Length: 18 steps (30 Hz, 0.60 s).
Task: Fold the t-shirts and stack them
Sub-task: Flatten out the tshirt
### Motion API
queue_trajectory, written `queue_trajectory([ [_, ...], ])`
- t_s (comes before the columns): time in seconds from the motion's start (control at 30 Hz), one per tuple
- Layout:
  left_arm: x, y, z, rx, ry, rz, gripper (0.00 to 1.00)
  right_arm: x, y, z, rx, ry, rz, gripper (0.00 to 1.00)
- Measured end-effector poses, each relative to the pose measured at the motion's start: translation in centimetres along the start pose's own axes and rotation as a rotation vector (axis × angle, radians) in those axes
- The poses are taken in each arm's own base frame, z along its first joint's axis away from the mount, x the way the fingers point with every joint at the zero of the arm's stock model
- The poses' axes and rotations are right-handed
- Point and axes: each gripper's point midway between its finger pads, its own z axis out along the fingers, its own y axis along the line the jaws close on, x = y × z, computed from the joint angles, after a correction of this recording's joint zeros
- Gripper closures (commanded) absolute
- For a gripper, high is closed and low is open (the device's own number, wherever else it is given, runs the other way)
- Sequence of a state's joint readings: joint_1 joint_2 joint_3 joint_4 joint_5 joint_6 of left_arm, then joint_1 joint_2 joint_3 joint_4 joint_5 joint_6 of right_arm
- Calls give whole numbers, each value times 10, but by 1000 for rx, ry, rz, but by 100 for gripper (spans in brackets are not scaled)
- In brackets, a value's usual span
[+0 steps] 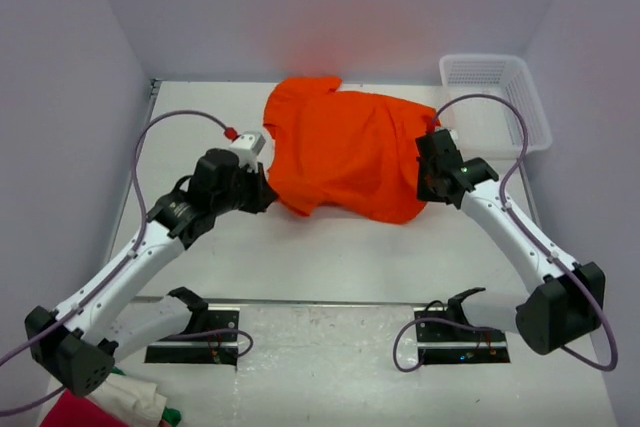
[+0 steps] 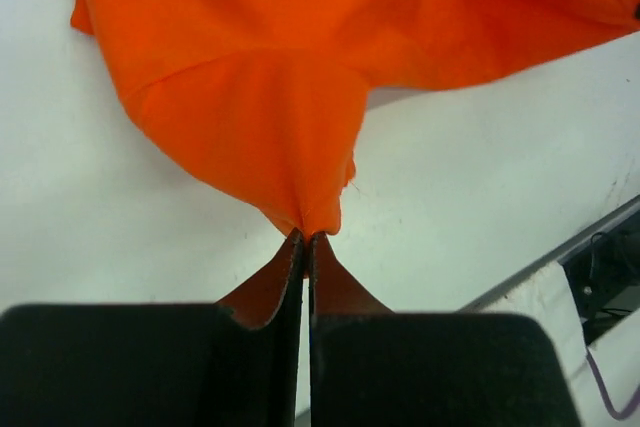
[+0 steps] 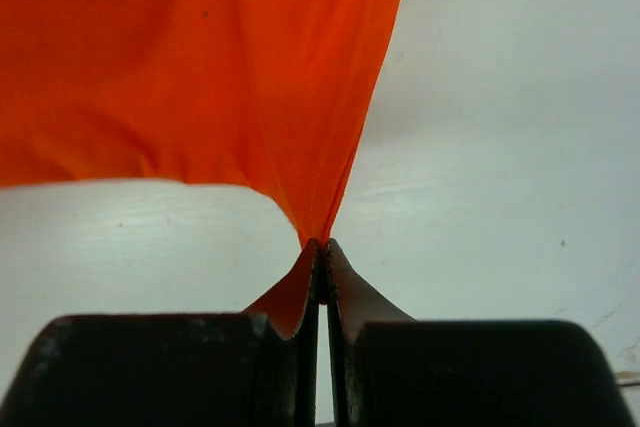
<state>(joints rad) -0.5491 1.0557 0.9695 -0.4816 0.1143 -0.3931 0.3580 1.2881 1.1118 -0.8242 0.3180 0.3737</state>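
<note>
One bright orange t-shirt [image 1: 345, 147] hangs stretched above the white table between my two grippers. My left gripper [image 1: 262, 190] is shut on the shirt's near left corner; in the left wrist view the cloth [image 2: 280, 77] bunches into the closed fingertips [image 2: 305, 239]. My right gripper [image 1: 428, 187] is shut on the shirt's near right edge; in the right wrist view the fabric [image 3: 200, 67] fans upward from the pinched tips [image 3: 322, 245]. The far end with a sleeve [image 1: 300, 92] lies near the back wall.
A white mesh basket [image 1: 497, 99] stands at the back right corner. A red, white and green cloth pile [image 1: 110, 405] lies at the bottom left by the left arm's base. Two black mounts [image 1: 195, 332] sit along the table's near edge.
</note>
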Motion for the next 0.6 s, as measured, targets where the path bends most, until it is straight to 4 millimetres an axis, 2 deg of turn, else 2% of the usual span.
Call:
queue_trajectory([
  [0.07, 27, 7, -21, -41, 26, -80, 100, 20, 0, -7, -10, 2, 32, 100],
  [0.13, 31, 8, -41, -57, -3, -136, 100, 30, -4, -13, -10, -7, 70, 100],
  [0.23, 30, 9, -56, -73, -34, -185, 100, 41, -12, -14, 15, -13, 119, 100],
  [0.37, 44, 20, -54, -139, 21, -212, 100, 62, -20, -4, 74, 44, 131, 100],
  [0.6, 71, 33, -40, -219, 156, -215, 100, 65, -15, -6, 60, 43, 165, 100],
])
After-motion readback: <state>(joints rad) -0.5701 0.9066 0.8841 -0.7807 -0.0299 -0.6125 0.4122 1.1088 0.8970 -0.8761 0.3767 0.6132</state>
